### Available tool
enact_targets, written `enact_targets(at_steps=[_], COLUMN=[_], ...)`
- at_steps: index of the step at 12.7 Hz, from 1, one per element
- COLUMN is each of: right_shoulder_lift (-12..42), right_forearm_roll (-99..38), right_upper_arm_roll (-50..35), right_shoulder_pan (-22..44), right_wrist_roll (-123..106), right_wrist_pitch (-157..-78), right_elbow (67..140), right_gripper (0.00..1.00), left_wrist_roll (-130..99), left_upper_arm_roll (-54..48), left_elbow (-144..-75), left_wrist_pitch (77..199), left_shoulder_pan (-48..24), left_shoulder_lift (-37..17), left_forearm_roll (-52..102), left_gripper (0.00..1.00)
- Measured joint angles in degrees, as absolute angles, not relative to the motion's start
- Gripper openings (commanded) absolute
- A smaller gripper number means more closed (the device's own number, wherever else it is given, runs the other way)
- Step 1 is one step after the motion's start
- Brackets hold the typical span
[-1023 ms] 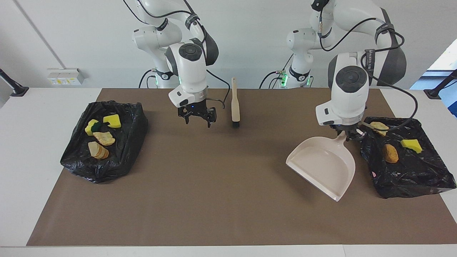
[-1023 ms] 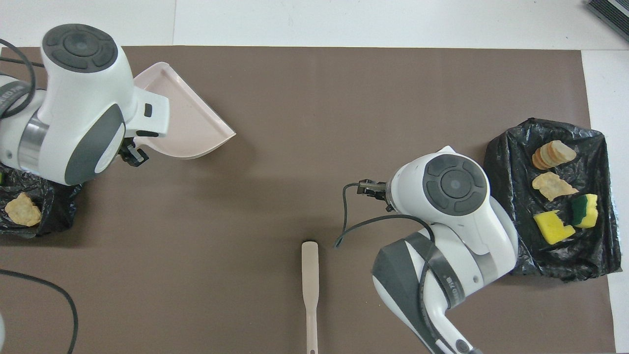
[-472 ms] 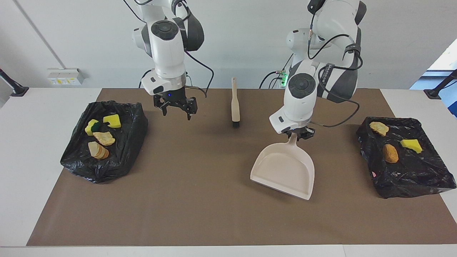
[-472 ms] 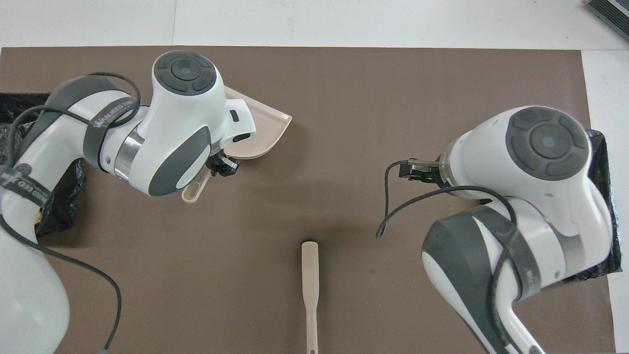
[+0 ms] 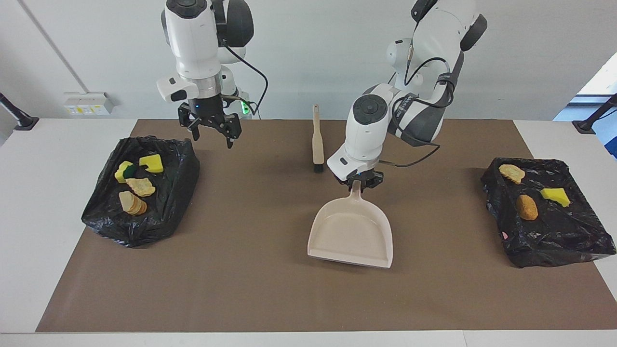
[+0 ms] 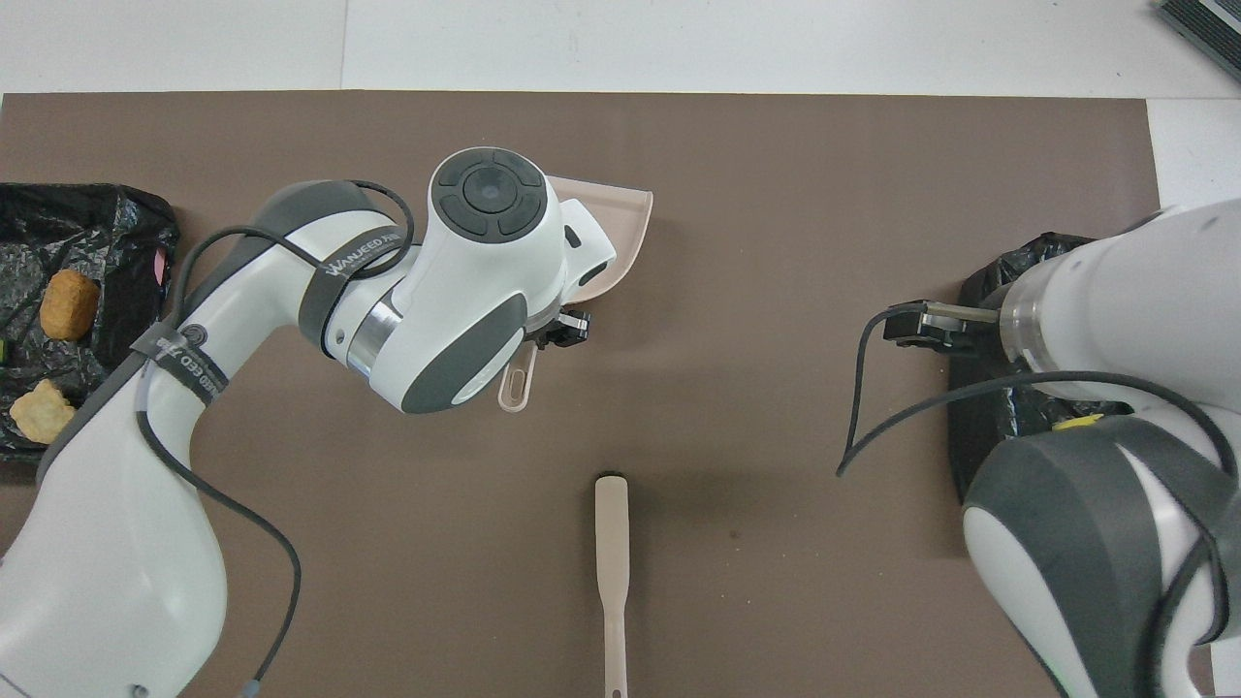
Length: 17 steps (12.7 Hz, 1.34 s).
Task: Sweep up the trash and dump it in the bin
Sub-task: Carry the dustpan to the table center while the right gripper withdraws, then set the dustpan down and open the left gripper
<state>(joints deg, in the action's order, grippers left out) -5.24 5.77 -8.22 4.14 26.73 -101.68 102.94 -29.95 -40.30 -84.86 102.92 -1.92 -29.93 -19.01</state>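
Observation:
My left gripper is shut on the handle of the beige dustpan, which hangs empty, low over the middle of the mat. In the overhead view the left gripper and its arm cover most of the dustpan. All the trash lies in two black-bagged bins. The bin at the right arm's end holds yellow sponges and bread pieces. The bin at the left arm's end holds a brown chunk and a yellow wedge. My right gripper hangs open and empty above the mat beside its bin.
A beige hand brush lies on the brown mat between the two arm bases, bristles pointing away from the robots; the overhead view shows the brush too. The right arm hides most of its bin from above.
The left arm has carried the dustpan from beside its bin toward the mat's middle. The right gripper has risen and moved toward the bin at its end, still open.

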Motion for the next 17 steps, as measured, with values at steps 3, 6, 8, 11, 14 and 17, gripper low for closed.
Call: enact_targets(at_steps=[3, 6, 8, 11, 14, 17], right_shoulder_lift=[-5.47, -5.52, -5.66, -6.14, -6.37, -6.37], right_forearm_roll=[5.77, 5.77, 5.76, 5.75, 5.75, 5.73], right_upper_arm_roll=[-6.23, -3.37, -1.47, 2.56, 6.03, 7.14], right_shoulder_pan=[4.06, 3.97, 3.89, 3.79, 3.50, 3.47], right_wrist_roll=[23.71, 22.07, 18.48, 11.31, 2.29, -3.17], right_wrist_pitch=[-98.75, -96.85, -95.24, -93.49, -92.68, -90.08], right_elbow=[100.16, 98.00, 96.43, 94.88, 94.49, 94.47], right_gripper=[1.00, 1.00, 1.00, 1.00, 1.00, 1.00], left_wrist_roll=[-34.15, -37.21, -37.25, -37.25, -37.27, -37.29], left_upper_arm_roll=[-40.25, -40.23, -40.23, -40.36, -40.39, -40.08], left_elbow=[-82.79, -78.58, -77.91, -77.88, -77.77, -77.40], left_wrist_pitch=[105.08, 105.86, 105.89, 105.81, 105.74, 105.55], left_shoulder_pan=[-5.83, -8.73, -8.80, -8.90, -9.75, -9.99], left_shoulder_lift=[-34.22, -40.33, -41.60, -41.67, -41.65, -41.44], left_forearm_roll=[-20.14, -22.73, -22.99, -22.99, -23.15, -23.59], left_gripper=[0.00, 0.00, 0.00, 0.50, 0.94, 1.00])
